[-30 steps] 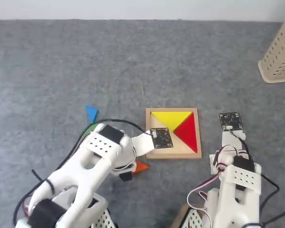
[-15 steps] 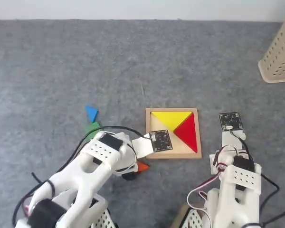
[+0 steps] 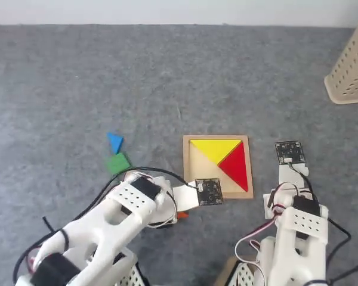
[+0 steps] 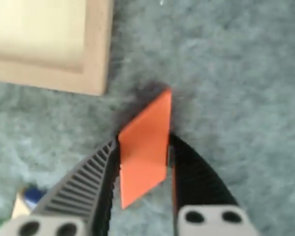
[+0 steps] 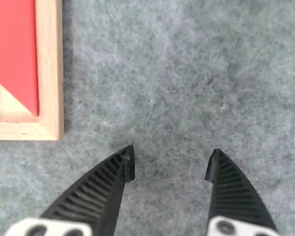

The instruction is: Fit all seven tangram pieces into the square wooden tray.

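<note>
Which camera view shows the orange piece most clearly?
The left wrist view: the orange piece sits in the middle, gripped by the left hand. In the high view, only a small orange corner peeks out beside the left arm.

the arms [image 3: 122, 211] are white with rows of holes, black and red cables [image 3: 279, 205], and black ribbed fingers [image 5: 101, 194].

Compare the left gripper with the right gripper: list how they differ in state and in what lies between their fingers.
The left gripper is closed on an orange piece; the right gripper is open and holds nothing. The left gripper brackets that piece; the right gripper brackets bare grey carpet. Both sit near the wooden tray.
</note>
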Motion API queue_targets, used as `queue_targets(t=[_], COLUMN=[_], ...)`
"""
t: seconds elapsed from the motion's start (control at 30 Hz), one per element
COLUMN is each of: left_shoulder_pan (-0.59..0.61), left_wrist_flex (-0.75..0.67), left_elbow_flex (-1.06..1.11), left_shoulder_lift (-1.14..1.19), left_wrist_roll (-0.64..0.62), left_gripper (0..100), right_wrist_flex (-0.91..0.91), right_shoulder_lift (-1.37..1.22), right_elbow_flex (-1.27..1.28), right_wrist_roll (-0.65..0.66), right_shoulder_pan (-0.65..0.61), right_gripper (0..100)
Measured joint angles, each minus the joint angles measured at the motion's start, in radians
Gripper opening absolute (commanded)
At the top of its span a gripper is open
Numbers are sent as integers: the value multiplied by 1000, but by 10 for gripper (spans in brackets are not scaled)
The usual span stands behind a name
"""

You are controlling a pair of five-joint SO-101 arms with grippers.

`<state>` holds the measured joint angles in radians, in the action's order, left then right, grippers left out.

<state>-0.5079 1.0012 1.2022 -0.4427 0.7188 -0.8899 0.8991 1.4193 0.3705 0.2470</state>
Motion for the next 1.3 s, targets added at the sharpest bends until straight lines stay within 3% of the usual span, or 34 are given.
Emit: queue_targets(t=[0.4,0.77,1.0,1.3], left_shoulder_pan=[28,118,147,28], left_wrist_flex=[324,433,249,-17], left_elbow_flex=[-193,-466,-537,-565], left_shoulder_lift=[15,17,21,255], left_wrist_roll=[55,48,-267,-614], left_gripper=[13,15,15,13], right_wrist_flex=[0,0,0,0], right_shoulder_lift=[0,0,0,0], right_elbow_flex=[0,0,0,0], right_wrist_roll=[0,0,0,0], right_shoulder_pan=[0,0,0,0], right_gripper=[242,242,242,242])
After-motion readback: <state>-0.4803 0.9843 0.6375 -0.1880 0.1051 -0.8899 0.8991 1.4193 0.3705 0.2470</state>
